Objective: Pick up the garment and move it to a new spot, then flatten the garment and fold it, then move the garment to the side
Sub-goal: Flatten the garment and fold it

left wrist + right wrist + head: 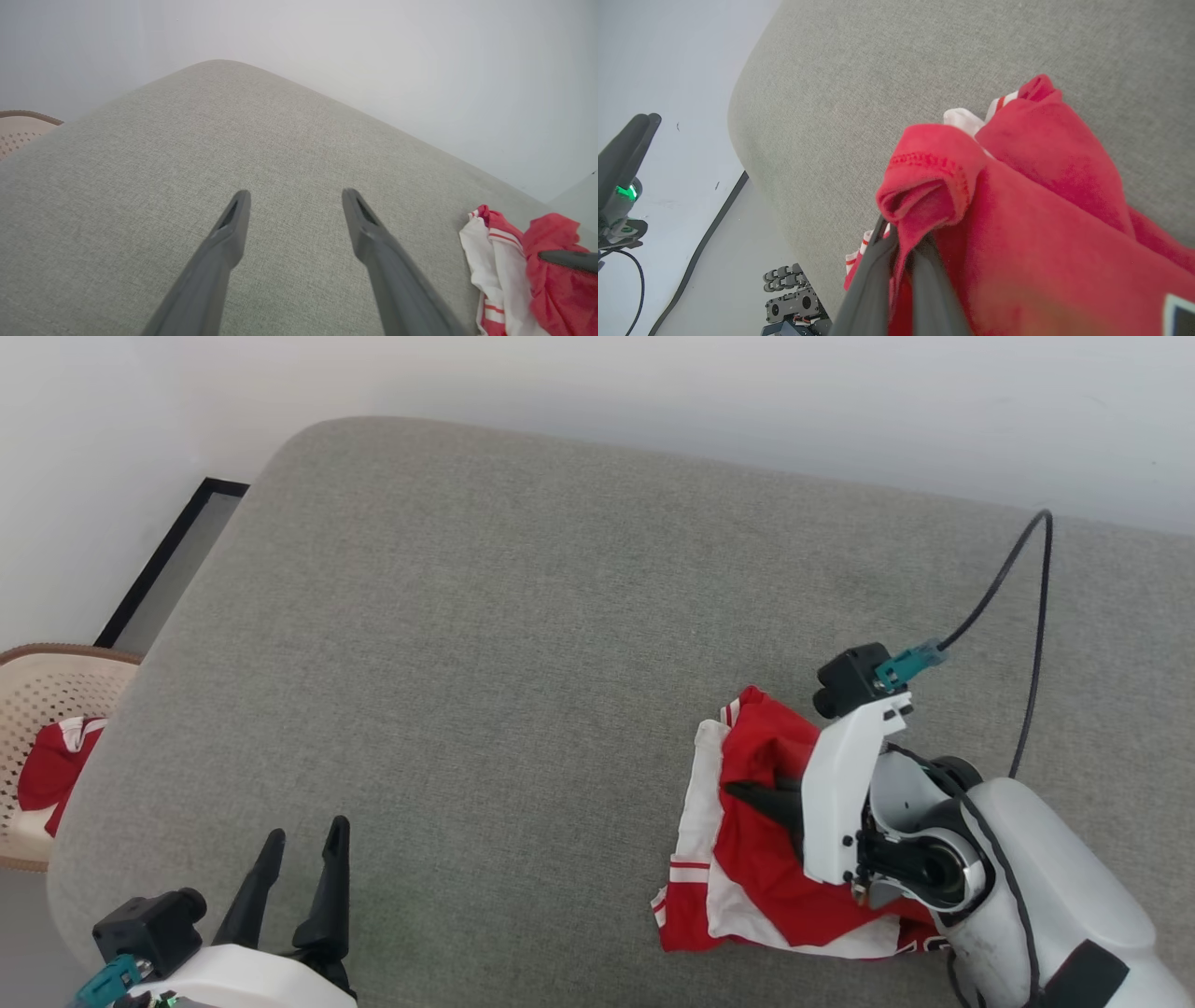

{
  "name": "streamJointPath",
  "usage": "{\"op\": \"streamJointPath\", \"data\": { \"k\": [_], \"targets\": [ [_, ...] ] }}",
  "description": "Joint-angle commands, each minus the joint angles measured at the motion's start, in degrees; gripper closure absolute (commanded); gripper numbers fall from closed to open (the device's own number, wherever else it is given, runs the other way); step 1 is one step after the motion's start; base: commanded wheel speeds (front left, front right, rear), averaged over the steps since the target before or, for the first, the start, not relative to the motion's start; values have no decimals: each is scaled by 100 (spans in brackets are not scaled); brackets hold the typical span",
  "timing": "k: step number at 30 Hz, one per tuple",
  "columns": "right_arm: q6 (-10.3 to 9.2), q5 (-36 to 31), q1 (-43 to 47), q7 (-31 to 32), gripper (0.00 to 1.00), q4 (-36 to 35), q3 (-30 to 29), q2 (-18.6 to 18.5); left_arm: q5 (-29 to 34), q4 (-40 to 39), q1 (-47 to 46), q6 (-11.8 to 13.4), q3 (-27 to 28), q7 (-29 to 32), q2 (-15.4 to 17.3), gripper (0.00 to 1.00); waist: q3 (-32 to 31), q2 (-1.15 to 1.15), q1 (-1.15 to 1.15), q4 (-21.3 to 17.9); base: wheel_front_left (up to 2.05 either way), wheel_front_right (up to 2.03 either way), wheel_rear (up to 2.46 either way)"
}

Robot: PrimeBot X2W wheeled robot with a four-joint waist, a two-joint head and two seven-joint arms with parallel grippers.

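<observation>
Across most of the head view, a broad grey fabric cushion (485,616), rounded at its upper left corner. Above it, along the top of the frame, a plain pale wall (653,392).

At lower right of the head view, lying crumpled on the cushion, the garment (756,887): red body, white sleeve, red-and-white striped trim toward its left edge. Seen again at the right edge of the left wrist view (504,261) and bunched across the right half of the right wrist view (1041,224).

Over the garment from the lower right corner, the white right arm (1027,868). At its end, the right gripper (747,795), pinched closed on a red fold of the garment, with cloth caught between the dark fingers (901,242).

At the left edge, beside the cushion, a perforated beige basket (37,691) with red-and-white cloth (51,770) inside.

At lower left, the left gripper (308,831), fingers spread wide, holding nothing, above bare cushion (296,193).

At upper right, a thin dark cable (1027,616) looping above the right wrist.
</observation>
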Motion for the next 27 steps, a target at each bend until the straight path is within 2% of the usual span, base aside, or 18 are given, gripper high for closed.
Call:
{"op": "streamJointPath", "data": {
  "k": [1, 6, 13, 21, 22, 27],
  "targets": [
    [0, 108, -85, -93, 0, -2, 71, -1, -21, 13, -23, -34, 26, -32, -10, 0, -6, 0, 0, -18, 0, 0, 0],
    [0, 260, -235, -287, 0, -76, 232, -160, -2, 27, 20, -45, 81, -44, -15, 0, -52, 0, 0, -152, 0, 0, 0],
    [0, 325, -274, -676, 0, -347, 306, -606, 59, -3, 76, -31, 142, -57, 22, 0, -107, 0, 0, -436, 0, 0, 0],
    [0, 287, 1, -1428, 0, -612, 43, -1164, 89, -62, 173, 26, 229, -67, 78, 0, -177, 0, 0, -833, 0, 0, 0],
    [0, 236, 102, -1680, 0, -627, -70, -1312, 94, -63, 202, 38, 257, -69, 106, 0, -202, 0, 0, -945, 0, 0, 0],
    [0, 210, 340, -2259, 0, -776, -169, -1521, 113, -73, 250, 44, 330, -75, 157, 0, -257, 0, 0, -1177, 0, 0, 0]
  ]
}}
